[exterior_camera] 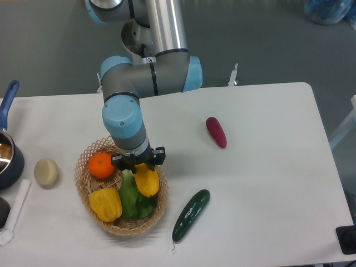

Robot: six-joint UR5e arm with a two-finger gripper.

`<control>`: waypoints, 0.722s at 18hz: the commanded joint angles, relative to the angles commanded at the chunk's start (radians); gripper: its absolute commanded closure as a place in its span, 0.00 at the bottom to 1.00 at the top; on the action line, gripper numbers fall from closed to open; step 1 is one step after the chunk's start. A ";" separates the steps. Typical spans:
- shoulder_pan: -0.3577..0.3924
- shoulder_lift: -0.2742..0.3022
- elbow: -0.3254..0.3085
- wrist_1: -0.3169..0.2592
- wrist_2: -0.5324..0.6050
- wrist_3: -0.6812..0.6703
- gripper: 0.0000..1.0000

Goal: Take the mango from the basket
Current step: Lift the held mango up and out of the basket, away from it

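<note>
Gripper (139,164) low over the basket (86,192), at the upper end of the mango (147,180). Fingers mostly hidden under the grey and blue wrist, only dark parts visible on both sides of the fruit's top; cannot tell for sure whether closed on the mango or only standing around it. Mango in the right half of the basket, long axis nearly upright in the picture, lower end free and pointing toward the right rim, resting against the bok choy (132,199) beside it.

Also in the basket: orange (102,165) at the upper left, near the gripper's left side; yellow bell pepper (107,204) at the lower left, touching the bok choy. Basket standing on the white table (267,183), in its left part.

Outside the basket: dark green cucumber (191,214) lying slanted just beside the right rim; purple vegetable (216,132) well apart, toward the table's middle; pale round thing (46,172) to the left of the basket; dark blue pot (8,158) with a blue handle at the left edge, partly cut off.

Small white label (149,60) on the arm near the elbow joint, print too small to read. No other readable writing.
</note>
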 joint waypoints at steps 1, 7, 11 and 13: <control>0.000 0.009 0.011 -0.008 0.000 0.014 0.54; 0.063 0.046 0.092 -0.002 0.000 0.142 0.52; 0.152 0.054 0.155 0.000 -0.003 0.302 0.52; 0.199 0.057 0.167 0.001 -0.008 0.409 0.52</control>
